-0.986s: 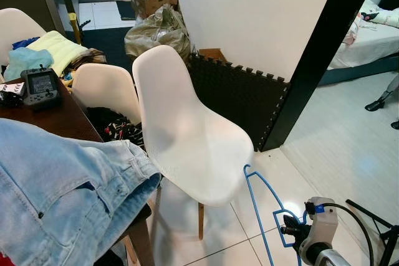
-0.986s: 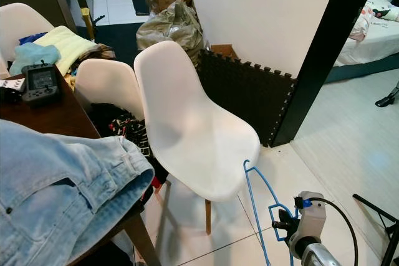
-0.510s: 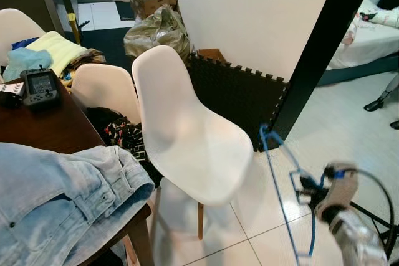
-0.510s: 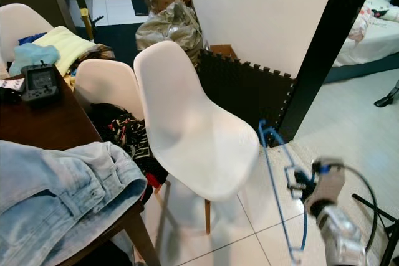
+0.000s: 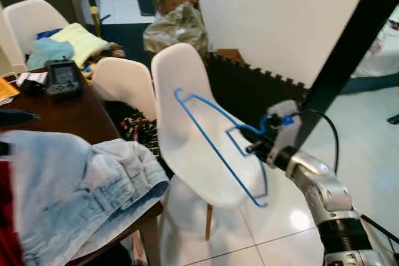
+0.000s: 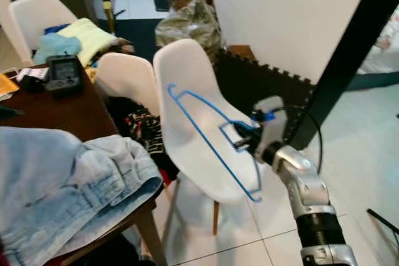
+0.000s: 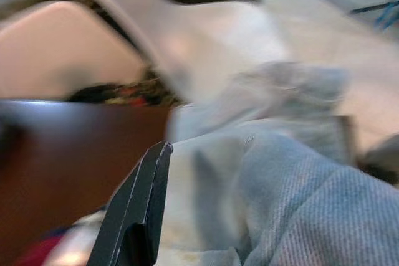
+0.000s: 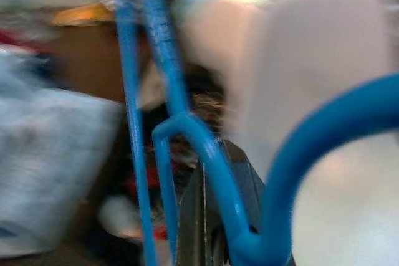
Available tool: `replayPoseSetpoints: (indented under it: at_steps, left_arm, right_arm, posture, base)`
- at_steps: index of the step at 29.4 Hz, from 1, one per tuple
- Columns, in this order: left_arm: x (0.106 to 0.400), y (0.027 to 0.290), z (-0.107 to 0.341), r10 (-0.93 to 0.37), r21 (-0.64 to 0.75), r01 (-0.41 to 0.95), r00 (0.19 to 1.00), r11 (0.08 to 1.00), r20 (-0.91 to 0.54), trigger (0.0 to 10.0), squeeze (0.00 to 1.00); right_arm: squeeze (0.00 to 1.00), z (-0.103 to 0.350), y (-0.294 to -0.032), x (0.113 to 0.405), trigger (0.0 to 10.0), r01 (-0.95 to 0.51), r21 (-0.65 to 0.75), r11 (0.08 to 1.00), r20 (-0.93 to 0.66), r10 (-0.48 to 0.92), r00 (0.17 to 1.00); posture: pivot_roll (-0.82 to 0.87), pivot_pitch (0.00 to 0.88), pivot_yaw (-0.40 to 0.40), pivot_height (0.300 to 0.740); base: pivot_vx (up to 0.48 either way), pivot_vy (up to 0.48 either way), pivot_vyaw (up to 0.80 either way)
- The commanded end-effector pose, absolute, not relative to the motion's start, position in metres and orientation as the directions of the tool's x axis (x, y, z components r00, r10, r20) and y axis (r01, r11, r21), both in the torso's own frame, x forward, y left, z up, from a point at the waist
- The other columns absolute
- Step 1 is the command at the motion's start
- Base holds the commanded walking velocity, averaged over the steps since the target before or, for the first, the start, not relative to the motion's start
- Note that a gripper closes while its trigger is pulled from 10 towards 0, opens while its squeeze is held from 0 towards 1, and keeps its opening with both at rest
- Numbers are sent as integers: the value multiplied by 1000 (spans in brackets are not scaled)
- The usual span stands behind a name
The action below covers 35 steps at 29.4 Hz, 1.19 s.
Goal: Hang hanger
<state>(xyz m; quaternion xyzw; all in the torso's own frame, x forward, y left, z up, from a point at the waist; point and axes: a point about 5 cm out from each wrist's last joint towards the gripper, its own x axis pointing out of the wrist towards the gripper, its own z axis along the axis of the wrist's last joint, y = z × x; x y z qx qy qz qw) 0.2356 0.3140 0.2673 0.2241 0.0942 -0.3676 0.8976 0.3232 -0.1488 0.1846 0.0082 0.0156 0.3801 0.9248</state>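
Observation:
A thin blue wire hanger is held up in the air, slanting in front of the seat of a white shell chair. My right gripper is shut on the hanger's inner loop, to the right of the chair. The right wrist view is blurred: blue hanger wire crosses the black fingers. In the left wrist view my left gripper holds light blue jeans on the brown table.
The jeans hang over the table's near corner. A grey handheld device lies on the table. Two more white chairs stand behind. Black foam mat and a black door frame are on the right.
My right arm has risen and swung left, carrying the hanger from low over the floor to in front of the chair seat. The camera view has also shifted.

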Motion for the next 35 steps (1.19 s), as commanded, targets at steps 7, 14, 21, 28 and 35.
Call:
replayPoseSetpoints:
  at_steps: [7,14,21,28,35]
  left_arm:
    - [233,318,262,-580,318,672,740,669,-342,10000,0]
    - [235,322,267,-543,355,625,781,696,-310,10000,0]
    - [250,328,281,-459,446,485,871,752,-173,10000,0]
    - [263,326,291,-420,479,391,906,786,-52,10000,0]
    - [280,318,286,-394,487,346,919,802,-4,10000,0]
  right_arm:
    - [0,228,-133,317,10000,-795,163,584,-22,808,589]
    - [0,240,-129,316,10000,-792,264,551,-52,828,558]
    - [0,224,-113,309,10000,-738,347,579,-169,812,558]
    - [0,214,-105,311,10000,-638,404,656,-228,747,624]
    - [0,193,-84,286,10000,-653,347,674,-429,733,528]
  posture:
    - [175,47,-66,740]
    - [169,49,-64,740]
    - [167,50,-63,740]
    - [161,52,-61,740]
    - [143,59,-58,740]
  base:
    - [0,0,794]
    - [0,0,795]
    - [0,0,800]
    - [0,0,536]
    - [0,0,0]
